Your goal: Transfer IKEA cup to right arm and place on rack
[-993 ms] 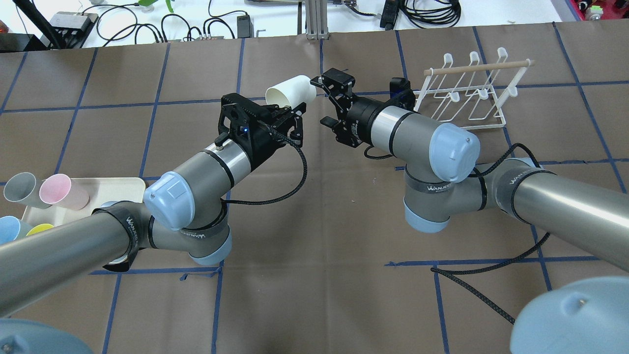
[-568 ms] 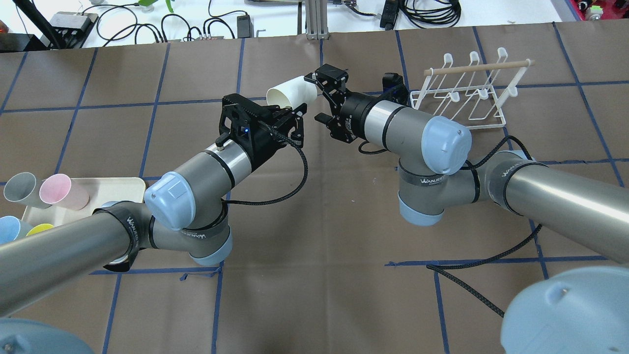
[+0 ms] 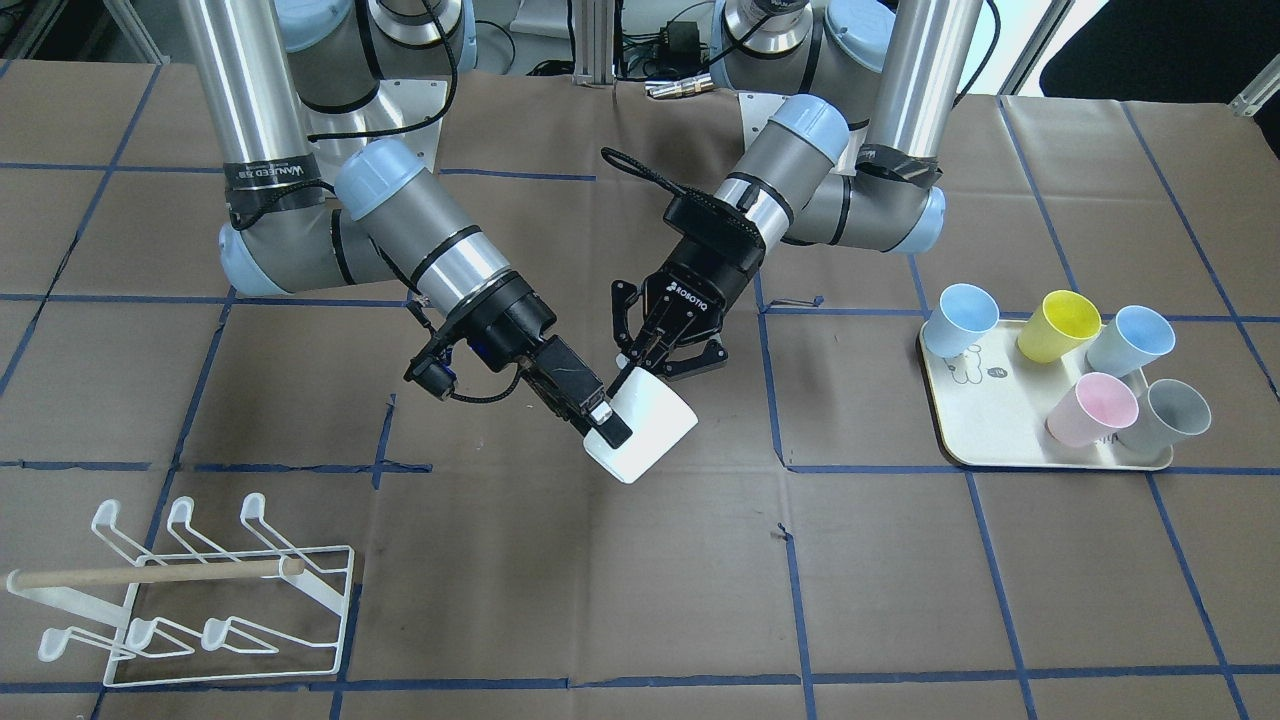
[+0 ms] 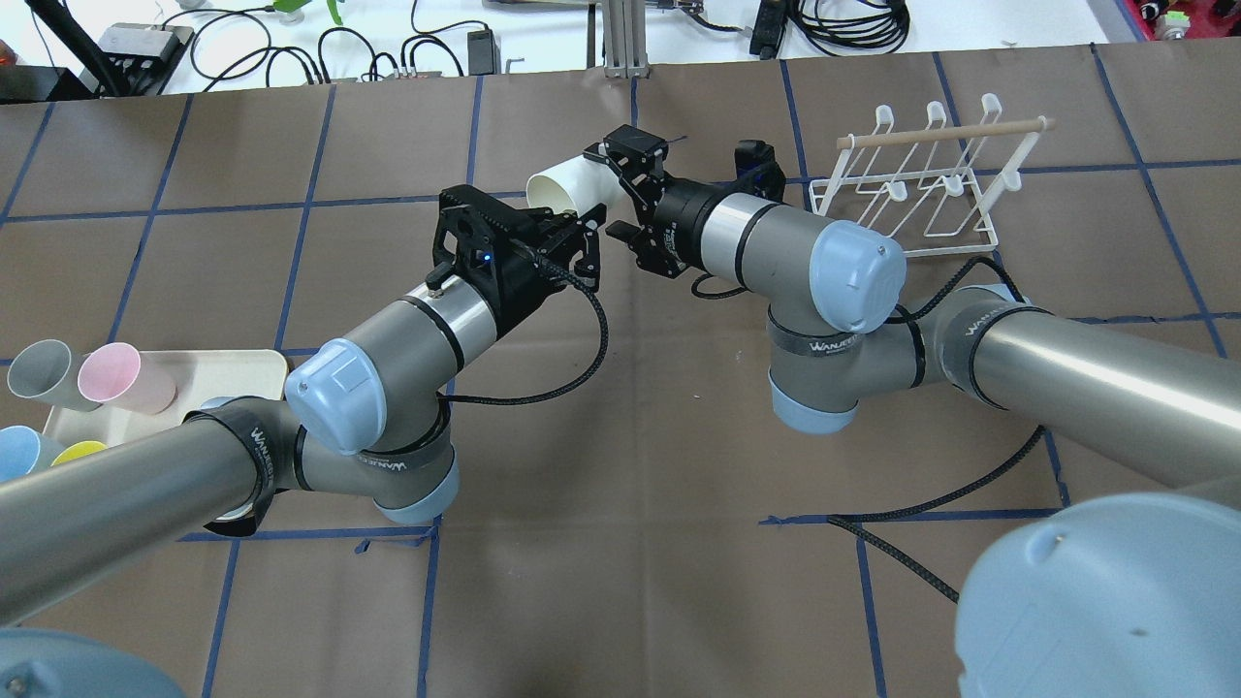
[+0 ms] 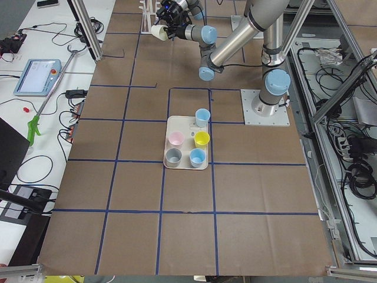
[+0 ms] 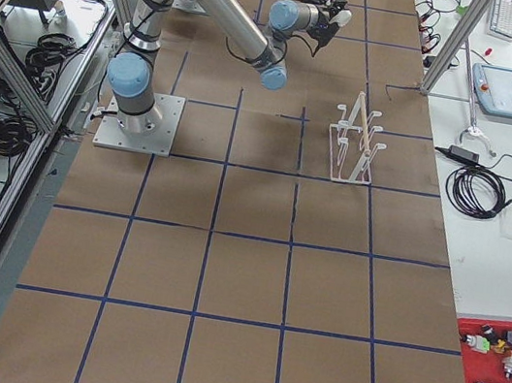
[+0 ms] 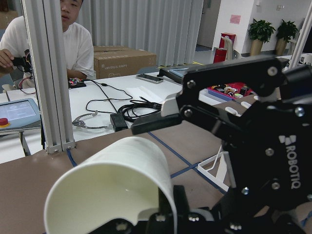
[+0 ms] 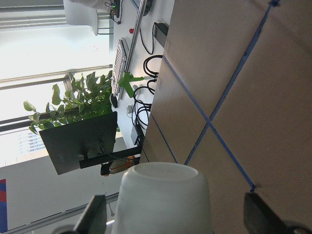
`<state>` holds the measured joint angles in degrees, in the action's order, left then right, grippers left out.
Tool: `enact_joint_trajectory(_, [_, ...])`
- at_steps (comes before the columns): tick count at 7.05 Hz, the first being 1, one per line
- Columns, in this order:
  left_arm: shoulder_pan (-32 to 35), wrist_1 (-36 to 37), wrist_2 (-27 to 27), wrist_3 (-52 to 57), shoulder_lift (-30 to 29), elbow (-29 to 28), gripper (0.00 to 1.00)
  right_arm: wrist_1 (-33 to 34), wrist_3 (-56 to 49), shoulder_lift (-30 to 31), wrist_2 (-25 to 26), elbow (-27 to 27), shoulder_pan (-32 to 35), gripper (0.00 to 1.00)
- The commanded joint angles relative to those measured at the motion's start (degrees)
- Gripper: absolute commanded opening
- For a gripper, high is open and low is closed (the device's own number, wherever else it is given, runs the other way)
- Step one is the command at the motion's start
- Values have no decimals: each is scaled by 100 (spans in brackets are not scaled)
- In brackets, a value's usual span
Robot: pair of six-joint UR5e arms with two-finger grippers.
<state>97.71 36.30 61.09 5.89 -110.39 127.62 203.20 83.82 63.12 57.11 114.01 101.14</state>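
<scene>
The left gripper (image 3: 632,374) is clamping the white cup (image 4: 570,184) by its rim, holding it sideways above the table (image 4: 640,456), while the right gripper (image 4: 605,192), jaws apart, is straddling the cup's base. The rack (image 4: 945,134) is standing to the right of the right gripper.

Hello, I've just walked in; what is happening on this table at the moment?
A hand-over is under way. The left gripper holds a white cup by its rim above the table, and the right gripper, open, straddles the cup's base end without having closed on it. The rack stands empty on the robot's right; five coloured cups wait on the tray.
</scene>
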Motion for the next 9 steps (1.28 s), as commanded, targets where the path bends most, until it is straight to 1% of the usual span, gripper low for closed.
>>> enact_joint_trajectory(1, [3,0,-9,0,-8,0,4,-140,29,-72,11,-133,116,100])
enact_joint_trajectory(8, [11,0,0,0,0,0,4,-149,38,-36,-15,-151,116,100])
enact_joint_trajectory(9, [11,0,0,0,0,0,5,-149,29,-45,-15,-177,116,97])
